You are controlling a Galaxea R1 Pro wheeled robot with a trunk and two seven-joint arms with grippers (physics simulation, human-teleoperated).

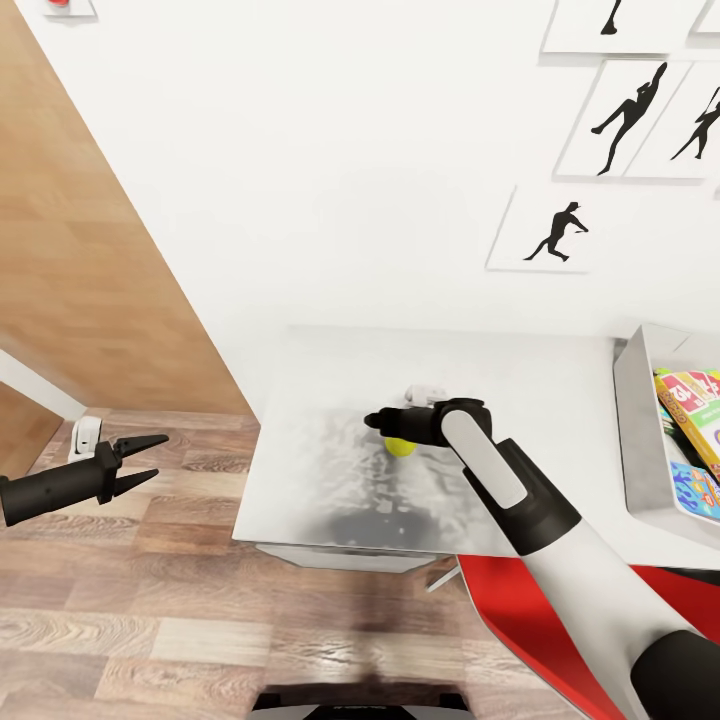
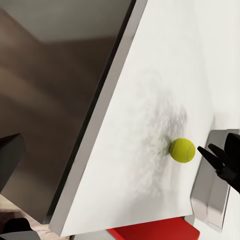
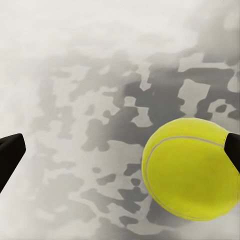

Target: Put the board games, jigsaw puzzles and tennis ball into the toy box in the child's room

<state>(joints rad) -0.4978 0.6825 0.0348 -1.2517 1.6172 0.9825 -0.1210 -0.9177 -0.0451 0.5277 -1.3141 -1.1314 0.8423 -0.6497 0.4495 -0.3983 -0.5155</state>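
Note:
The yellow-green tennis ball (image 1: 401, 448) (image 2: 182, 150) (image 3: 192, 167) lies on the light grey table (image 1: 310, 470). My right gripper (image 1: 383, 422) (image 3: 120, 155) hangs low over it, open. The ball sits below the fingertips, off toward one of them (image 3: 233, 150) and far from the other. At the table's right end stands the grey toy box (image 1: 640, 420) (image 2: 207, 200). Inside it are a yellow-green-red board game (image 1: 695, 400) and a blue one (image 1: 700, 490). My left gripper (image 1: 150, 460) is open over the floor, left of the table, holding nothing.
A small white camera (image 1: 425, 392) sits on the right gripper. A brown door (image 1: 80, 250) stands at the left. Wood-plank floor (image 1: 150, 620) runs in front of the table's near edge.

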